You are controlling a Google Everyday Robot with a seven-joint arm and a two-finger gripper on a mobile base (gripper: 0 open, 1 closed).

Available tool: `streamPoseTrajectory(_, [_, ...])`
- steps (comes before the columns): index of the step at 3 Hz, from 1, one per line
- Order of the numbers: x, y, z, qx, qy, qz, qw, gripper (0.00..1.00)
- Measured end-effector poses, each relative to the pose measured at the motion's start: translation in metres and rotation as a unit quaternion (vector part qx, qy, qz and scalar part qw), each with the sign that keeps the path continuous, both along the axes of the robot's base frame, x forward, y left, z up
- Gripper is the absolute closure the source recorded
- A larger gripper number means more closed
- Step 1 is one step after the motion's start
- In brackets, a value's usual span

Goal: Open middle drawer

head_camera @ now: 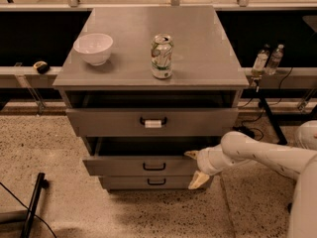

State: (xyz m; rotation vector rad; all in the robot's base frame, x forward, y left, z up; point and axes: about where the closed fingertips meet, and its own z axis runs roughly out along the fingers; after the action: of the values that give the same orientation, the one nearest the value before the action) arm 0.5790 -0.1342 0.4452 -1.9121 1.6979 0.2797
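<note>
Your arm (257, 152) — smooth white shell, rounded tube segments, a bulbous housing at the wrist. Gripper (195, 168) sits at the right end of the middle drawer (124, 165) front — two pale tan, tapered fingers (199, 181), spread apart. Broad white body panel (304, 202) behind.

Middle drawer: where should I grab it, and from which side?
Take the middle drawer by its dark loop handle, centred on the front, coming straight in from the front: the loop stands proud of the flat panel. The gripper sits at the front's right end, so a pull there might skew it.
</note>
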Motion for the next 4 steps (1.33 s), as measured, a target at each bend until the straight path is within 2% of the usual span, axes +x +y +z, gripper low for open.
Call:
streamPoseTrajectory(1, [-0.039, 0.009, 0.015, -0.001, 0.006, 0.029, 0.9996, 0.24])
streamPoseTrajectory(2, [-0.066, 0.016, 0.022, -0.005, 0.017, 0.049, 0.9986, 0.24])
streamPoseTrajectory(3, [-0.094, 0.019, 0.032, 0.002, 0.031, 0.061, 0.9977, 0.25])
streamPoseTrajectory(4, [-0.113, 0.022, 0.048, 0.014, 0.036, 0.068, 0.9970, 0.22])
